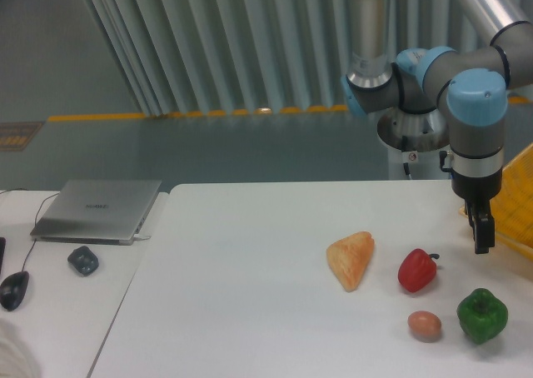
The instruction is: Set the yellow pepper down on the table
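The gripper (480, 235) hangs at three o'clock over the table (250, 295); can't tell its fingers. The laptop lid reads HUAWEI.

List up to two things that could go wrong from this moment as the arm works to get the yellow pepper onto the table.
1. No yellow pepper is visible; it may lie in the yellow mesh basket, mostly out of frame, so the grasp happens largely unseen.
2. The end effector hangs beside the basket's rim and could snag the mesh.
3. The red pepper and green pepper lie close below, so a nearby placement could knock them rolling.
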`<move>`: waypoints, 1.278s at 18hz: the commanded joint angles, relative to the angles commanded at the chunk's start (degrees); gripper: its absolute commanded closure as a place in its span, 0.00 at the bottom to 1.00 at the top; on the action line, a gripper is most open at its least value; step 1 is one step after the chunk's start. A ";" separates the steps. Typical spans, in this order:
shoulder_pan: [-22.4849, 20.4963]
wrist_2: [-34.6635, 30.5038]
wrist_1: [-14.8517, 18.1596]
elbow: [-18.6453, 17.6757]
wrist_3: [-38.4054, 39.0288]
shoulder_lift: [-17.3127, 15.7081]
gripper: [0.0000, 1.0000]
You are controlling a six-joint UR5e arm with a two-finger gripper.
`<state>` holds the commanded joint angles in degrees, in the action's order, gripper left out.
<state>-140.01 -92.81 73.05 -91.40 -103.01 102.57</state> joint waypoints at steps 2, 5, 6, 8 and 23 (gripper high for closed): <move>-0.18 0.00 -1.59 -1.23 -0.08 -0.09 0.00; -0.18 -0.79 -3.00 -2.64 -0.35 -0.09 0.00; -0.26 -0.88 -3.00 -2.64 -0.09 -0.35 0.00; -1.31 -0.70 -3.00 -2.82 -1.05 -0.35 0.00; -12.47 -0.70 -2.82 -2.46 -42.07 1.58 0.00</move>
<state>-152.48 -93.52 70.22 -93.87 -145.08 104.15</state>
